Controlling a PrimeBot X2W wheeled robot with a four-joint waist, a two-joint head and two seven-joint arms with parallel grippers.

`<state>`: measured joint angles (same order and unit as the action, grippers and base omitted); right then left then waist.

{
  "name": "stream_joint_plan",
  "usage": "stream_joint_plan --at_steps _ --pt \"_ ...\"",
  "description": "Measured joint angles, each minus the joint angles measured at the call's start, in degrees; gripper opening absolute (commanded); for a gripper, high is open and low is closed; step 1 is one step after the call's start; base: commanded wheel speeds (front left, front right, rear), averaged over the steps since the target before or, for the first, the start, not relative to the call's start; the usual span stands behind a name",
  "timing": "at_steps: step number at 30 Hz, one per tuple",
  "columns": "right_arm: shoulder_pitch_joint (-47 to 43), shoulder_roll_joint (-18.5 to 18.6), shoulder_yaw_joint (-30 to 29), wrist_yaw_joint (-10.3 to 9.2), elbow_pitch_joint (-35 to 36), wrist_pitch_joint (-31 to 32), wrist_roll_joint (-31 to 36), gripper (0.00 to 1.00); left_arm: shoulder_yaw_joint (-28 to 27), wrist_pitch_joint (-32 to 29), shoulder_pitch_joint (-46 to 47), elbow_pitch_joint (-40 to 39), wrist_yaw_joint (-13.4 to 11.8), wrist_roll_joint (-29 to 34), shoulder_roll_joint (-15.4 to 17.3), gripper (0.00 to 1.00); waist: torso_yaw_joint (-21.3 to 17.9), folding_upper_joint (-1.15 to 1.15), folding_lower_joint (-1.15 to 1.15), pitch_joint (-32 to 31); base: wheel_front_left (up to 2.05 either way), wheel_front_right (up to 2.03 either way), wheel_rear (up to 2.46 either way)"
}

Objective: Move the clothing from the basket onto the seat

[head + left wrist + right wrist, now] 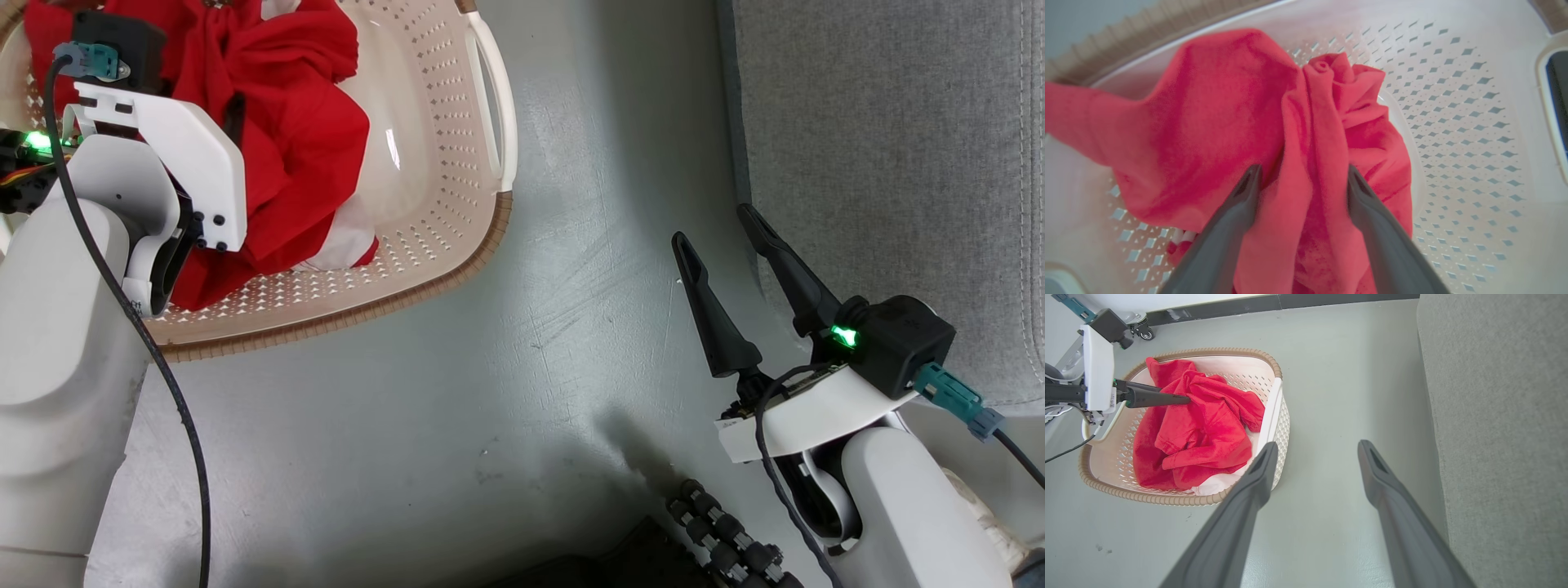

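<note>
head view: high, looking steeply down; basket [445,188] upper left, seat [882,163] upper right. left wrist view: very near, inside the basket, facing the clothing [1208,122]. right wrist view: farther back over the floor [1331,375], sharing basket, clothing and seat with head view.

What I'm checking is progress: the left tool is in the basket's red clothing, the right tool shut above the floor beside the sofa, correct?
No. The right tool is open, fingers wide apart, as the right wrist view shows. The left tool is in the red clothing in the basket; the right hangs above the floor beside the sofa.
</note>
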<state>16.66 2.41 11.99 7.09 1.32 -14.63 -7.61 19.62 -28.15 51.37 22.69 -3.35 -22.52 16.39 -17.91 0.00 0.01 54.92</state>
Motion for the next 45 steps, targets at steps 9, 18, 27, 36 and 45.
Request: stream_joint_plan --at_steps 9,18,27,36,45 --pt "0.0 0.0 0.1 0.00 0.3 0.0 -0.2 1.00 0.1 0.6 0.0 0.2 0.4 0.0 0.2 1.00 -0.4 0.00 0.00 0.9 0.00 0.00 0.00" --pt "0.0 0.0 0.1 0.00 0.4 0.0 -0.5 1.00 1.8 1.6 0.0 0.6 2.3 0.2 0.3 0.00 -0.6 0.00 0.00 0.9 0.00 0.00 0.00" --pt "0.3 0.0 -0.3 0.00 0.3 0.0 -1.0 1.00 2.1 1.8 -0.1 0.9 3.1 -0.6 -0.3 0.00 0.0 0.00 0.00 0.3 0.00 0.00 0.00" --pt "3.0 0.0 -0.9 0.00 0.2 0.0 -1.0 1.00 2.0 3.6 -1.6 0.5 4.1 -0.8 -0.3 0.00 1.0 0.00 0.00 -0.7 0.00 0.00 0.00" --pt "4.0 0.0 -2.9 0.00 -2.0 0.0 -1.0 1.00 1.6 8.2 -4.6 -1.7 5.6 -3.2 -1.0 0.00 2.8 0.00 0.00 -3.0 0.00 0.00 0.00"
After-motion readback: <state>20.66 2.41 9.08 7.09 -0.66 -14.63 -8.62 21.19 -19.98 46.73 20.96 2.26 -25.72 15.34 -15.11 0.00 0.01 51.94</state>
